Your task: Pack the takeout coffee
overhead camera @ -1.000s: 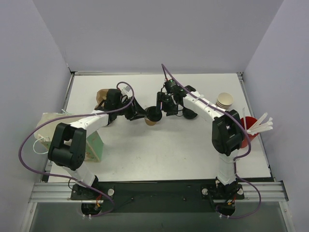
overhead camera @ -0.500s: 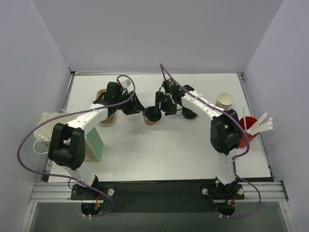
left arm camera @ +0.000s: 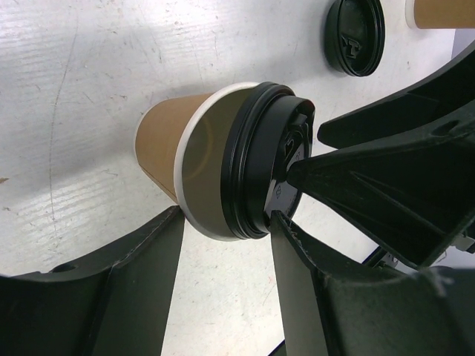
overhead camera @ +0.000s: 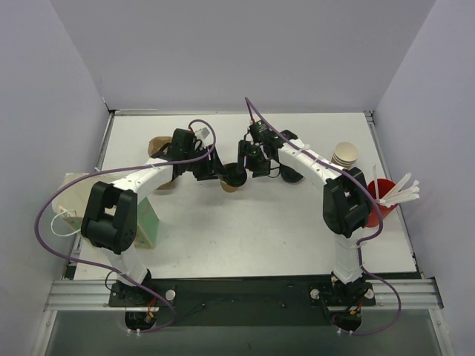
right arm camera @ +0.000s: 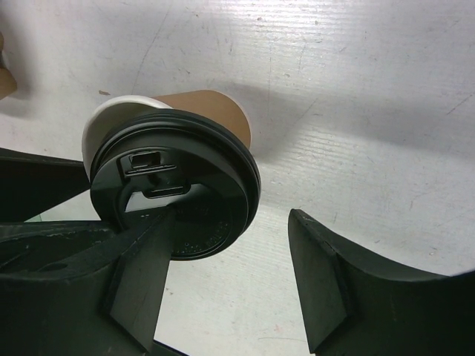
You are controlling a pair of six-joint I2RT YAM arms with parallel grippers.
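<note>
Pale lavender walls box in a white surface. In the top view the takeout coffee stands just above the frame's centre, with both arms meeting over it. The left gripper has its jaws parted around the cup's lidded end, one finger just touching the lid rim. The right gripper is spread wide, with one finger across the black lid and the other over bare surface.

A white crescent of cup rim shows beside the lid, so the lid looks skewed and not fully seated. An off-centre push could pop it off or tip the cup. The two grippers are also crowded enough to knock each other.

A spare lid lies just right of the cup. Stacked cream cups and a red cup of stirrers sit at the right edge. The tan pulp carrier is partly hidden behind the left arm at upper left, which blocks the route to it.
</note>
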